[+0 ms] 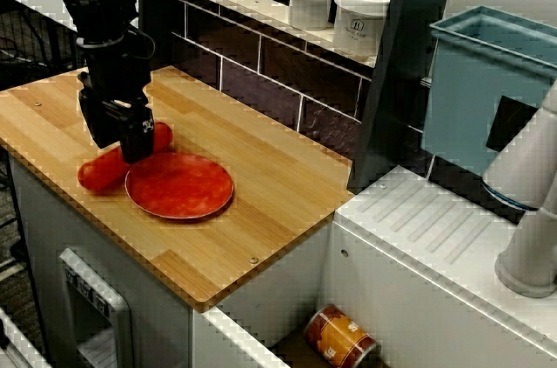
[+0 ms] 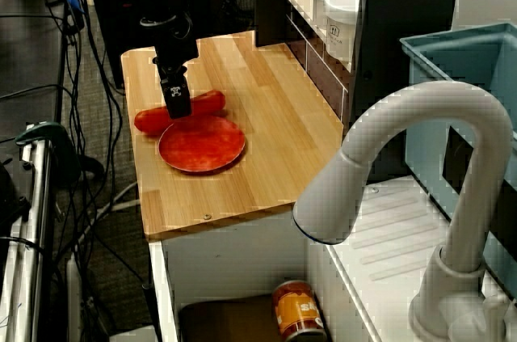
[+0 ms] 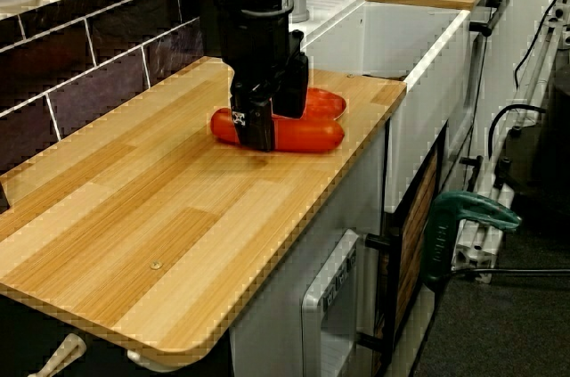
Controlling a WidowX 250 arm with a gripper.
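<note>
On the left of the table (image 1: 261,203), the gripper (image 1: 132,143) is standing low over a red sausage (image 1: 100,171). Its jaws are straddling the middle, and whether they are pressing it cannot be told. The sausage is lying flat on the wood, unlifted, just beside the left rim of the bare red plate (image 1: 187,190). Farther right, nothing is crowding them: two white jars (image 1: 361,18) are standing on the shelf (image 1: 252,4), side by side.

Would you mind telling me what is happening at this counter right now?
A black robot arm has its gripper down on a red sausage lying on the wooden counter, right beside a red plate. Its jaws straddle the sausage, but whether they are clamped cannot be told. A can lies in the sink below.
</note>
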